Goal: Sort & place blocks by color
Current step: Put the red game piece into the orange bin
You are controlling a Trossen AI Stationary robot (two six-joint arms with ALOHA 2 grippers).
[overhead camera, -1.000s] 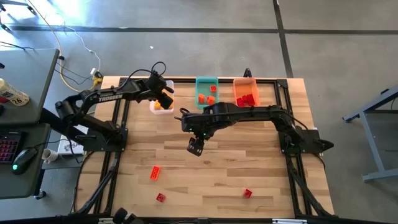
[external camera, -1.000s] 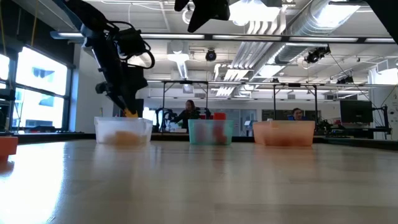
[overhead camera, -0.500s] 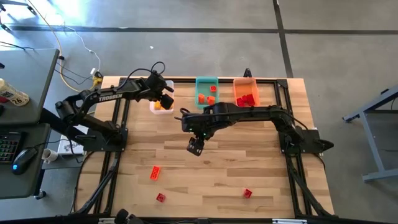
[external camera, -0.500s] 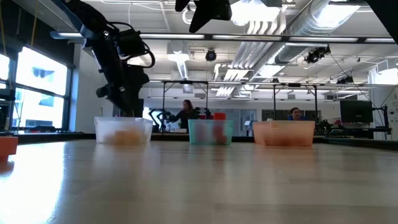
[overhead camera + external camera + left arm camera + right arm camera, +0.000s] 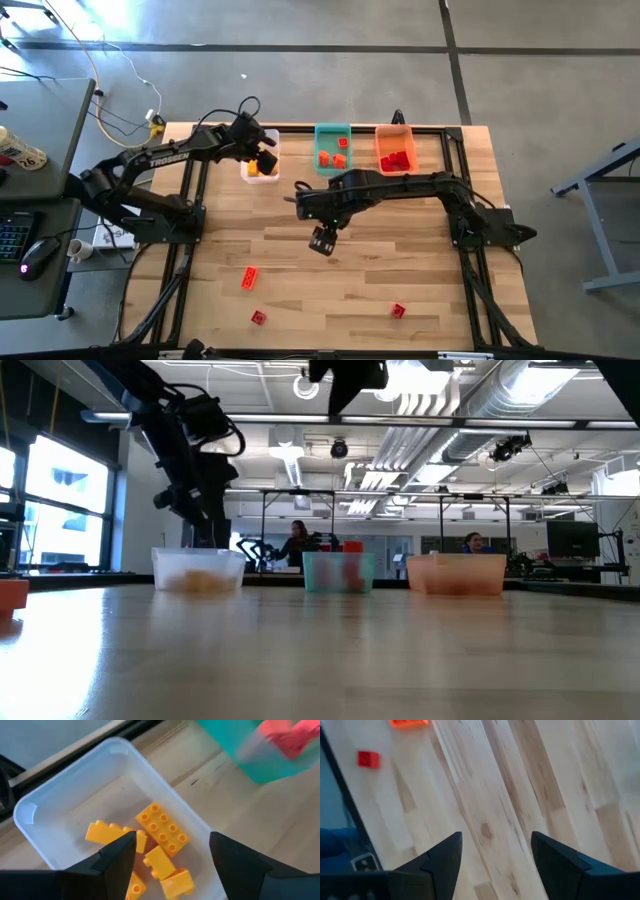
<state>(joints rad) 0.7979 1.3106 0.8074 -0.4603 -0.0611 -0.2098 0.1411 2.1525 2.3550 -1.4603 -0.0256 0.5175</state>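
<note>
High view has the left pincer [image 5: 263, 160] hanging right over the clear bin [image 5: 246, 172] at the back of the table [image 5: 400, 260], and the left wrist view confirms it: fingers spread wide with nothing between them, looking straight down at a little pile of yellow blocks [image 5: 162, 829] sitting in the bin's bottom. A corner of the teal bin [image 5: 260, 760] shows just beside it in that same view.

The three bins sit in a row along the back edge: clear one, then the teal bin [image 5: 333, 147] with a few orange blocks [image 5: 335, 157] in it, then the orange bin [image 5: 394, 145] holding red blocks [image 5: 397, 159].

The right pincer [image 5: 321, 242] is out over the middle of the table, up off the wood, well apart from everything. The right wrist view shows its fingers apart too, with just bare planks between them, plus an orange-red block [image 5: 409, 723] and a small red block [image 5: 368, 759] farther off.

Three blocks are loose on the front part of the table: a longer orange-red block [image 5: 249, 277] toward the left, a small red block [image 5: 259, 318] near the front edge below it, and another red block [image 5: 398, 310] over on the right side.

Low view shows the right arm only at the top edge, the left pincer [image 5: 190, 510] above the clear bin [image 5: 197, 571], and people in the room behind.
</note>
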